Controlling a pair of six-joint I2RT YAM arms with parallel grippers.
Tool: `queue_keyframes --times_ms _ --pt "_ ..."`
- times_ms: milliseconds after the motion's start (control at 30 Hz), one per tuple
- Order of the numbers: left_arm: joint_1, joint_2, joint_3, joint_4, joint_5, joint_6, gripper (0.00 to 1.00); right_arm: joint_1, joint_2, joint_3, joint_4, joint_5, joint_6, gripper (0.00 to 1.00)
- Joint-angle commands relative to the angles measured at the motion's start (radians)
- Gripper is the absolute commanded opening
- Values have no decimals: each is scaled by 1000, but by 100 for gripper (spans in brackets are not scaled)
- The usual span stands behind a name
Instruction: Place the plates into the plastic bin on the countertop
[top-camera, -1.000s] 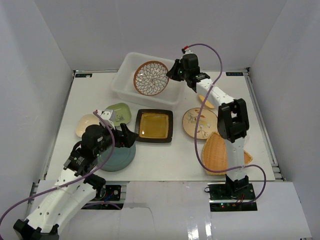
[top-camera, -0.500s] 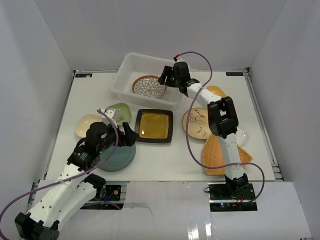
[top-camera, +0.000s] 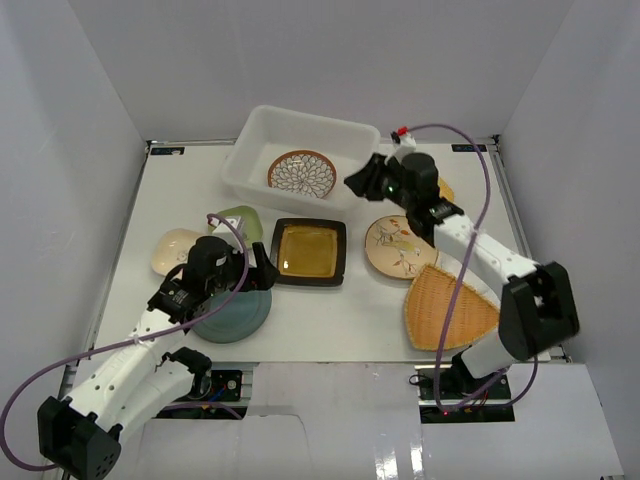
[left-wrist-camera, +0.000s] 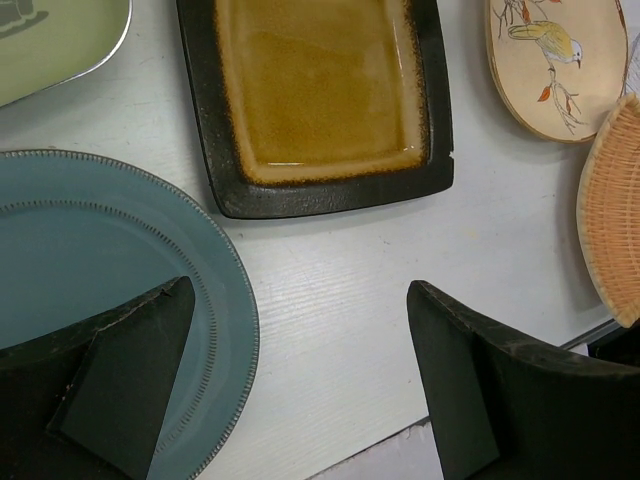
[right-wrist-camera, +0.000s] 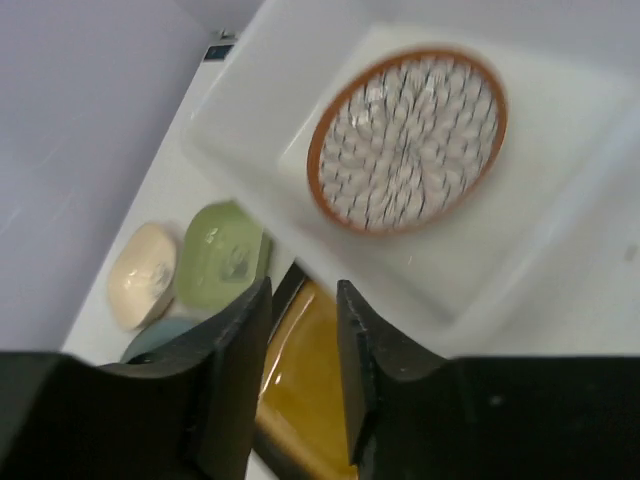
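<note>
One petal-patterned plate (top-camera: 301, 174) is set in the plastic bin (top-camera: 245, 150), seemingly six are left on the bench (top-camera: 340, 310), and the left fingers are held open and the right fingers are closing, both empty.

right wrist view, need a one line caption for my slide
Right gripper, closing and empty, hovers at the rim of the plastic bin that holds the brown petal-patterned plate.

countertop (top-camera: 345, 322), plastic bin (top-camera: 240, 172), amber plate (top-camera: 309, 251), grey-blue plate (top-camera: 242, 318), painted plate (top-camera: 398, 248), woven plate (top-camera: 448, 308), green dish (top-camera: 240, 221), cream dish (top-camera: 174, 249)
</note>
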Motion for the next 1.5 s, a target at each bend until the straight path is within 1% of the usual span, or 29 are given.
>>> queue_keyframes --times_ms 0,33,67,133,167,200,267,300,400,433,567,733,767,800,900,933,967,1033,1067,1133,1167,1200,1233,1267,1300,1333,1367,1400,1467 --pt "-2 -28 41 9 -32 -11 98 25 -205 -399 208 -33 173 35" --pt "-2 -29 41 9 -35 -8 98 37 -239 -571 259 -29 204 36" --pt "-2 -28 48 9 -39 -3 98 56 -270 -633 285 -22 233 36" --pt "0 -22 57 7 -36 6 98 76 -327 -741 349 21 314 46" --pt "-2 -19 73 9 -38 20 98 93 -339 -834 383 32 343 53" --pt "0 -16 80 9 -39 28 98 96 -342 -871 453 34 403 63" --pt "0 -14 96 13 -47 51 98 104 -324 -934 515 30 442 70" --pt "0 -17 94 20 -55 58 98 104 -289 -936 547 14 454 71" --pt "0 -45 62 59 -55 81 98 117 -189 -916 583 6 483 72" --pt "0 -64 50 73 -49 83 98 120 -161 -908 624 1 505 72" --pt "0 -75 44 107 -28 100 98 134 22 -878 777 9 601 65" --pt "1 -75 44 124 4 107 98 156 179 -813 914 50 695 50" --pt "1 -75 42 125 11 109 98 163 207 -806 932 69 712 44" --pt "1 -77 42 125 19 111 98 165 213 -806 946 81 716 30" --pt "1 -94 39 136 36 112 98 168 200 -835 979 104 724 14" --pt "1 -97 36 142 37 112 98 168 186 -845 982 106 721 11" --pt "1 -100 36 142 42 112 98 168 145 -868 979 101 715 8" --pt "3 -100 38 141 44 114 98 168 82 -897 959 93 692 8" --pt "3 -101 39 142 42 114 98 168 -2 -928 947 77 683 8" --pt "4 -111 39 138 30 112 98 168 -105 -951 878 60 640 8" --pt "7 -118 41 133 10 109 98 166 -223 -959 841 52 620 8" --pt "10 -124 42 132 -4 106 98 163 -286 -954 794 50 600 8" --pt "13 -144 42 127 -24 100 98 159 -343 -944 681 47 557 8" --pt "24 -158 41 122 -48 94 98 148 -451 -928 622 44 539 8" --pt "32 -167 42 118 -118 77 98 140 -495 -886 570 38 522 8" --pt "41 -180 44 103 -148 68 98 116 -530 -860 493 23 509 8" --pt "61 -204 44 98 -176 58 98 105 -581 -832 464 -11 493 8" --pt "65 -215 47 92 -233 45 98 98 -600 -765 436 -20 480 8" --pt "66 -241 48 72 -278 37 98 93 -612 -683 350 -17 425 8"
